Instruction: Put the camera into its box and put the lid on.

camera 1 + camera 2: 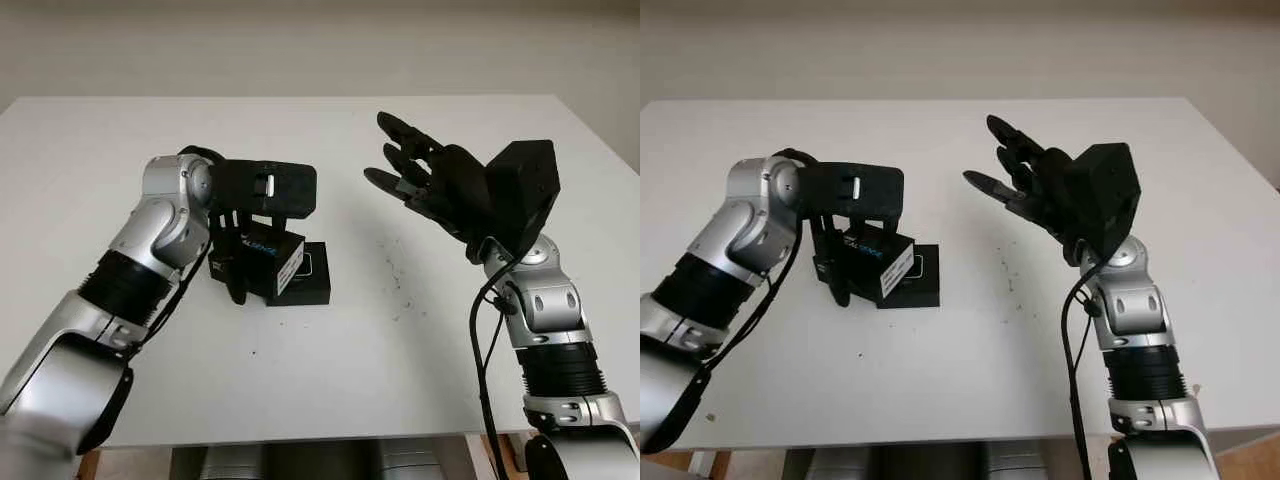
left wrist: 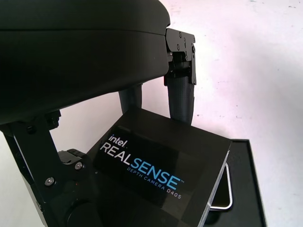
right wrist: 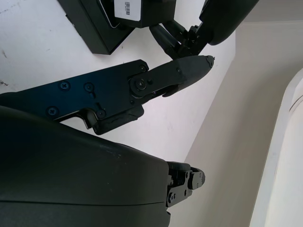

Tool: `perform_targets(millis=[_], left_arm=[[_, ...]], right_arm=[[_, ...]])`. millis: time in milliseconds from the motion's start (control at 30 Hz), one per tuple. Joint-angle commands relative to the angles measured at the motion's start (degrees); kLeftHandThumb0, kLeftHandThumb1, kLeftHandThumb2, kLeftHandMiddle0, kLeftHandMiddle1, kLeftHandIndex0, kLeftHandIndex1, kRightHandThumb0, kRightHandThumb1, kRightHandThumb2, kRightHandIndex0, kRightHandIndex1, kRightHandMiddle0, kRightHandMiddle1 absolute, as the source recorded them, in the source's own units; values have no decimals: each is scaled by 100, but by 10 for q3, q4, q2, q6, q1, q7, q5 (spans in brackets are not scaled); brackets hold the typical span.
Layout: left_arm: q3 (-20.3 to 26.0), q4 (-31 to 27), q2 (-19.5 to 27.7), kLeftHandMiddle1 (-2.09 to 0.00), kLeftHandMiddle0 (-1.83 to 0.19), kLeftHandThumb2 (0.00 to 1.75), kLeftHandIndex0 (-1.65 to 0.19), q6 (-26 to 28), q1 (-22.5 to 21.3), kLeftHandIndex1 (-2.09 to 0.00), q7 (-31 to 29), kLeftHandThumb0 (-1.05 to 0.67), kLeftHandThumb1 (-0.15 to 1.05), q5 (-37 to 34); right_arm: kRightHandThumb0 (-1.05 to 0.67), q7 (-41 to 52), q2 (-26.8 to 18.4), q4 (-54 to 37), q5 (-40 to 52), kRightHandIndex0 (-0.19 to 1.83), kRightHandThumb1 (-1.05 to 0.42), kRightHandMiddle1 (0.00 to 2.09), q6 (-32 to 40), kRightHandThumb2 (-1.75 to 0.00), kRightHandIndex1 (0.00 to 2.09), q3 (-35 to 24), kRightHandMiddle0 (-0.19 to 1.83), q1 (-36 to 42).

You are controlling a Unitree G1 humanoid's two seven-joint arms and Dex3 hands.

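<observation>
White tabletop (image 1: 300, 350) runs back to a pale wall, and the landmark is the flat black box base (image 1: 305, 276) lying on it. Just left of the base, the left hand (image 1: 238, 240) has its black fingers (image 2: 180, 97) closed around the black rectangular cardboard lid printed "RealSense" (image 2: 161, 172), held tilted, its lower edge over the base's left side. Whether the camera already lies inside is hidden by the lid. Well to the right of the base, the right hand (image 1: 425, 170) hangs raised above the table, open and holding nothing. I judge the lid light, stiff and smooth-skinned, so liable to slip: best pinched across its two long side walls, then lowered square so the thin card does not bind.
</observation>
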Motion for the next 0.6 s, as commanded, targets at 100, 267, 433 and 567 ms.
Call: perform_targets(millis=[100, 267, 433, 567], left_arm=[[-6, 3, -15, -209, -84, 27, 2, 29, -26, -202, 0, -27, 105, -7], [-20, 12, -30, -209, -58, 28, 19, 62, -35, -148, 6, -31, 105, -2], [-17, 10, -38, -209, -41, 27, 19, 66, -33, -120, 21, -29, 105, -13], [-21, 12, -39, -209, 4, 24, 19, 48, -24, -125, 43, -29, 105, -18]], right_arm=[[-69, -7, 7, -6, -2, 4, -99, 8, -3, -5, 6, 0, 12, -4], [-68, -5, 6, -11, 1, 4, -99, 8, -1, -5, 6, -3, 12, 0], [-70, -11, 9, -7, -3, 5, -99, 8, 0, -5, 6, -1, 13, -1], [-72, -17, 14, -3, -2, 6, -98, 9, -4, -5, 7, 0, 14, -2]])
